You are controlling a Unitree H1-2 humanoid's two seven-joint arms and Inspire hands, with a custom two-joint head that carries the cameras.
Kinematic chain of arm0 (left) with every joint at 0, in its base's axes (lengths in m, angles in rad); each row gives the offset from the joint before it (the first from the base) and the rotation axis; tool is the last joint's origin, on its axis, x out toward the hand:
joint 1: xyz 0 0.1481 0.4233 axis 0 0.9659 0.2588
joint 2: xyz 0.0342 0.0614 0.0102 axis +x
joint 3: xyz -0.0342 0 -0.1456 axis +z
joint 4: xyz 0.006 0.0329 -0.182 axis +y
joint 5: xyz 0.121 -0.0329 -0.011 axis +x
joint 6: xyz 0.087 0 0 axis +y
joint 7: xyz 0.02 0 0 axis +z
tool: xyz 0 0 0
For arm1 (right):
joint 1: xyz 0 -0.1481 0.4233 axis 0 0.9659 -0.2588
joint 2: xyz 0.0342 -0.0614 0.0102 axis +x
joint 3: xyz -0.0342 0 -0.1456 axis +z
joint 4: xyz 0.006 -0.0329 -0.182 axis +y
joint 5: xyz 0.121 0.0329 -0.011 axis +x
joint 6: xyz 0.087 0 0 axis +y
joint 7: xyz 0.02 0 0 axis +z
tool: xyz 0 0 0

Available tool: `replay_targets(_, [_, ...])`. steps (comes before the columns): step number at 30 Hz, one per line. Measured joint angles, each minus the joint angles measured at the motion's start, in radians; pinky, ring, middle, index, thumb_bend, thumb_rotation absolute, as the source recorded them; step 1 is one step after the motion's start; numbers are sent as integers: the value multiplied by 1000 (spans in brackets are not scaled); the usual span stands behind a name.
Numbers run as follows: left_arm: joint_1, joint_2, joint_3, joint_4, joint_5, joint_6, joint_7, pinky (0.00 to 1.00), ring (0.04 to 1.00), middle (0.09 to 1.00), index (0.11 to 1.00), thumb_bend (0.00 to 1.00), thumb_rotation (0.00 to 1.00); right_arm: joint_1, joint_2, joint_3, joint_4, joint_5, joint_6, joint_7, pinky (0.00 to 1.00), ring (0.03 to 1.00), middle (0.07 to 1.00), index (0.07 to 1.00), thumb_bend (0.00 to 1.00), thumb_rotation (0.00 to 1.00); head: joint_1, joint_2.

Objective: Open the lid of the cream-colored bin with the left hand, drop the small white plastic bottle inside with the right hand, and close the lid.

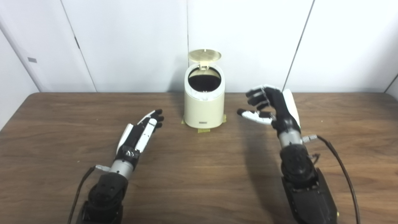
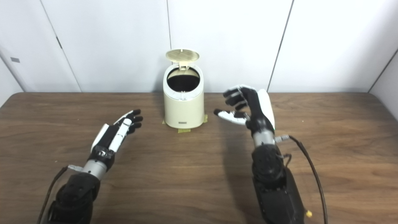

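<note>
the bin [image 1: 204, 102] stands at the back middle of the table [image 1: 199, 174] on bits of tape [image 1: 203, 130], its lid [image 1: 204, 55] tipped up on the rear hinge, mouth dark. no bottle is in view. the lid looks light, stiff plastic, best pushed down at its front edge. the left hand [image 1: 141, 132] hovers to the bin's left, empty, fingers straight. the right hand [image 1: 271, 104] hovers just right of the bin, fingers curled apart, holding nothing.

Dark wood-grain surface [image 1: 199, 174], runs edge to edge. Yellowish tape pieces [image 1: 203, 130] stuck flat on it, centre back. White wall panels [image 1: 130, 40] behind, split by thin dark vertical seams. Small grey tag [image 1: 32, 60] on far-left panel. Black cables [image 1: 340, 165] trail over the surface.
</note>
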Motion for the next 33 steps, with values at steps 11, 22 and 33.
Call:
replay_targets(11, [-58,3,0,24,-3,-1,-5,889,874,891,936,463,999,154,59,-60,-172,277,104,98,877,957,963,913,620,882,-18,-11])
replay_targets(22, [-129,-12,-1,124,-27,-80,-6,879,893,921,955,489,963,268,60,-53,-221,339,72,98,862,941,948,925,599,903,-29,-37])
replay_targets(33, [-234,-9,-7,161,-22,-82,-6,898,901,922,939,479,950,332,54,-21,-206,301,-56,79,900,967,969,957,559,980,-28,-81])
